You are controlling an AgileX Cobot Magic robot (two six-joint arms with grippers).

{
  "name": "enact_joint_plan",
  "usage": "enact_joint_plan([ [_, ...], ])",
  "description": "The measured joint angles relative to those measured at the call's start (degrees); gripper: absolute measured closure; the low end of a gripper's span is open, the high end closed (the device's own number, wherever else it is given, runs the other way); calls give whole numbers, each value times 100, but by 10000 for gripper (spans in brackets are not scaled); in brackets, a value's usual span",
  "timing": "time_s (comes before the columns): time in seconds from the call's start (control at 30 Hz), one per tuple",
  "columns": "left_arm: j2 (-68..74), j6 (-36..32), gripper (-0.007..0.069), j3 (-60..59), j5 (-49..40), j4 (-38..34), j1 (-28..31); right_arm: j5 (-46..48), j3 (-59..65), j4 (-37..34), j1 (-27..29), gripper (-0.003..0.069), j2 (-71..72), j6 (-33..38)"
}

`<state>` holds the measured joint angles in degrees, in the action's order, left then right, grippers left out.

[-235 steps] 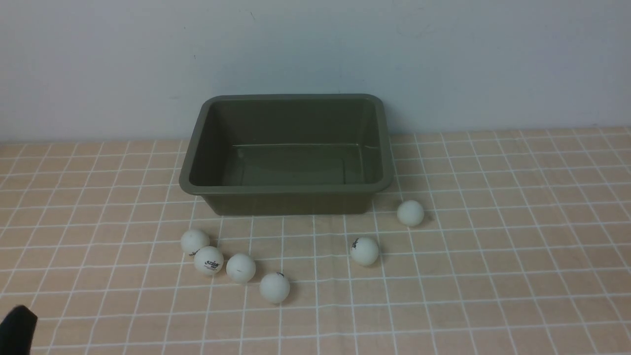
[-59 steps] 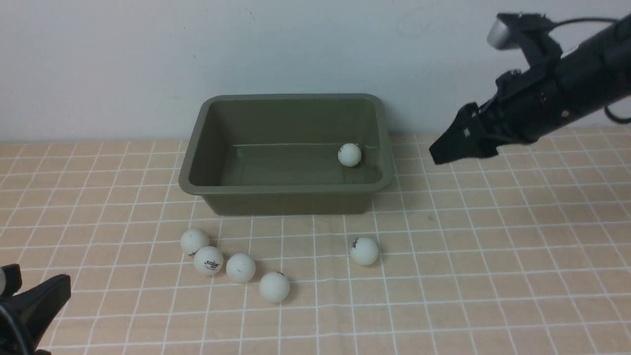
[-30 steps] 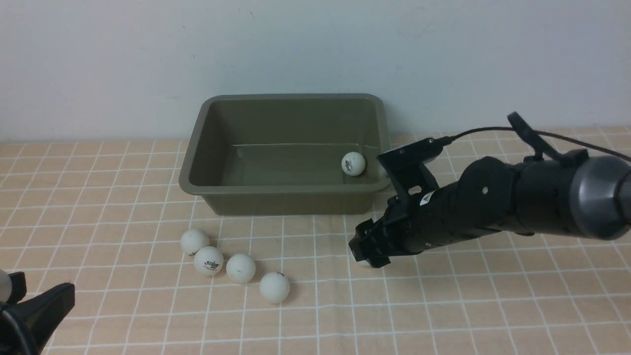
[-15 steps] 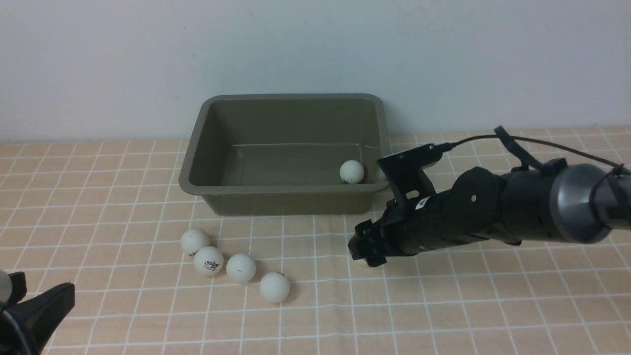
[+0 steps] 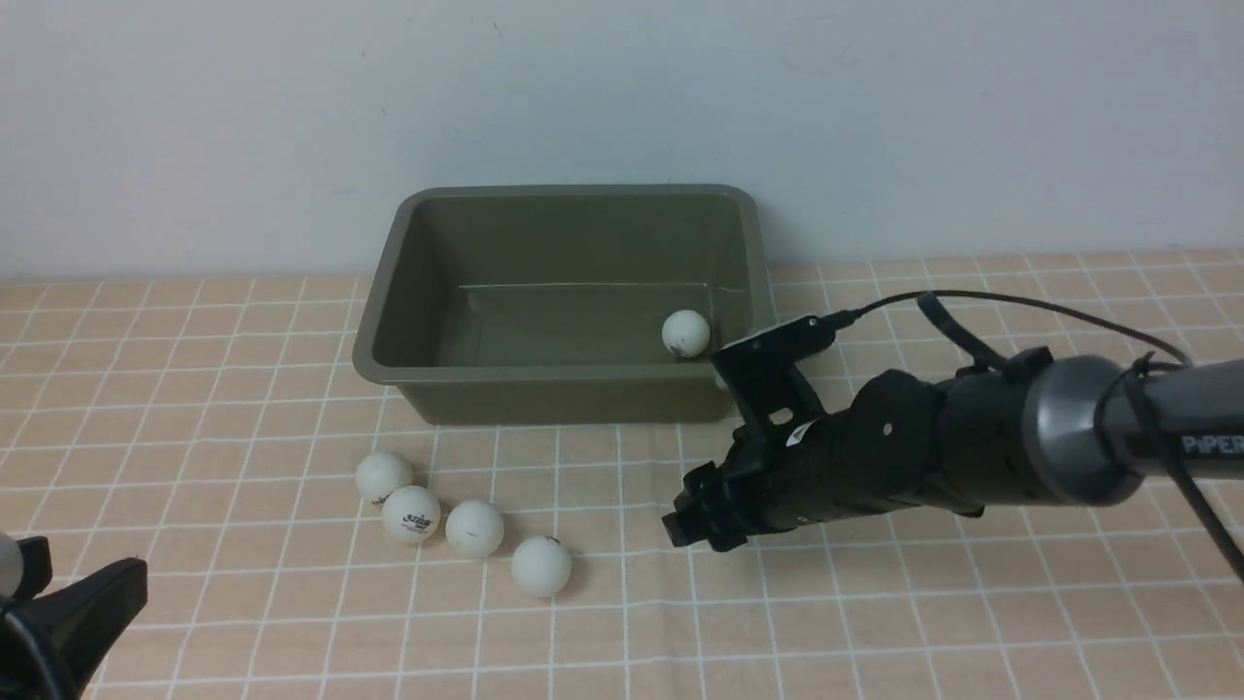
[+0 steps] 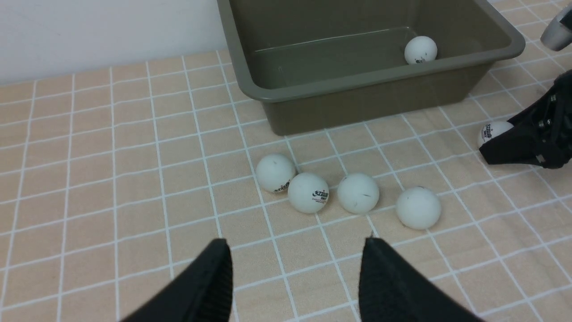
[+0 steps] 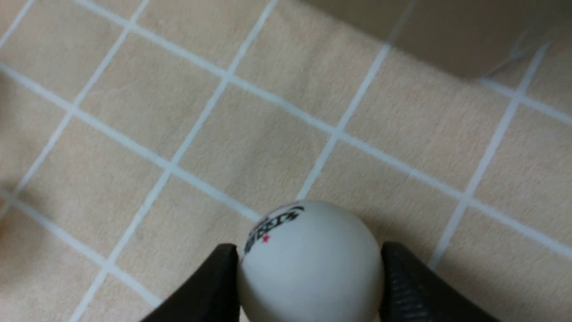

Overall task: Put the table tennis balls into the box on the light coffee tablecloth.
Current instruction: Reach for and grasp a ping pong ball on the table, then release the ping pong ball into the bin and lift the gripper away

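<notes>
One ball (image 5: 685, 333) in box (image 5: 554, 375), four loose (image 5: 384, 475) (image 5: 410, 512) (image 5: 474, 528) (image 5: 541, 566), one (image 7: 308, 268) in right claw (image 5: 695, 523); left claw (image 6: 295, 243) open.

Plain pale bluish-white wall (image 5: 194, 117), matte, evenly lit, small dark scuff (image 5: 498, 30) high up
</notes>
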<state>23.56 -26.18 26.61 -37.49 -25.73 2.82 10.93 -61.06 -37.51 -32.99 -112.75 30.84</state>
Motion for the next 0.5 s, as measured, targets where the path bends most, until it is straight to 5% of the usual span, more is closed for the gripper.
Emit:
enact_joint_plan([
  [0.2, 0, 0, 306, 0, -50, 0, 0, 205, 0, 468, 73, 295, 303, 12],
  [0.5, 0, 0, 306, 0, -103, 0, 0, 2025, 0, 1080, 603, 295, 1404, 171],
])
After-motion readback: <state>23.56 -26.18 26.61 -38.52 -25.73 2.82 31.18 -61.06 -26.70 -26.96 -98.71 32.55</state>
